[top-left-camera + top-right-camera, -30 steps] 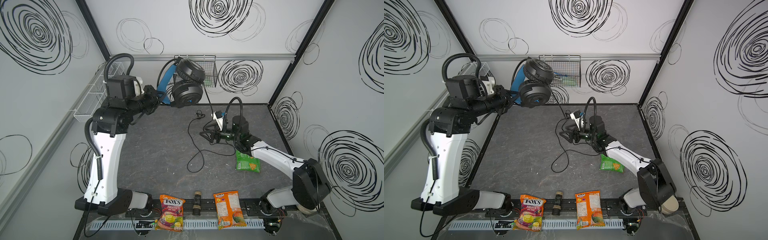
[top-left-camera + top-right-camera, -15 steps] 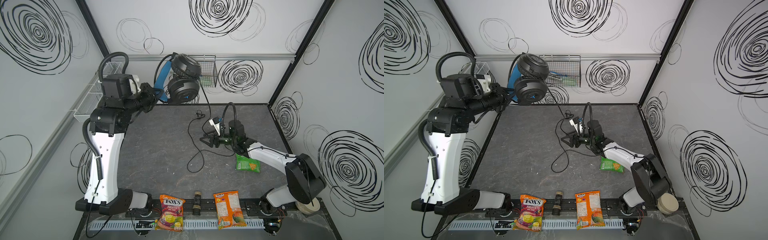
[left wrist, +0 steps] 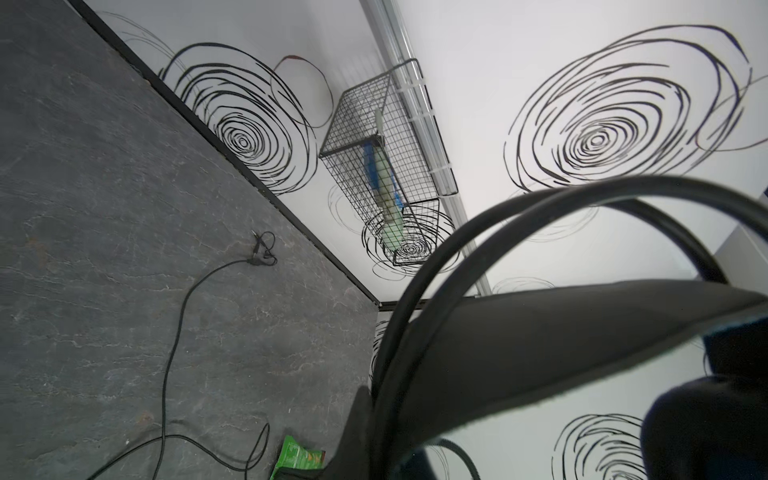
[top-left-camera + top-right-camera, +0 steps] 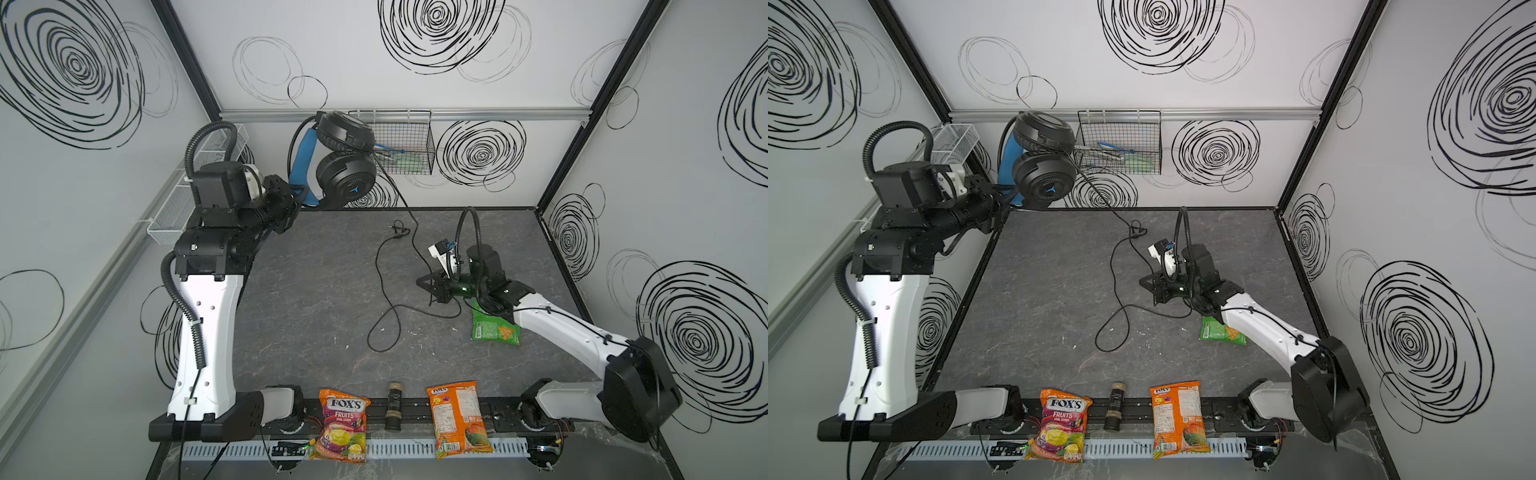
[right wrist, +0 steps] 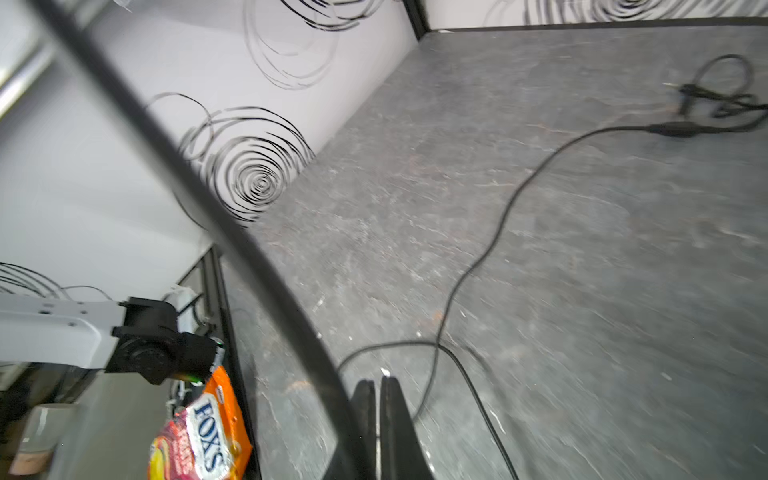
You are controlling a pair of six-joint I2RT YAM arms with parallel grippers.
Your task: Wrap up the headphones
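While left gripper clamps the headphones aloft, right gripper sits closed on the cable.

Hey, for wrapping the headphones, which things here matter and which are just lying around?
Job: headphones, held up by the left gripper; their cable, held by the right gripper.
Lying about: green packet, Fox's bag, orange packet, small bottle, wire basket, mesh tray.
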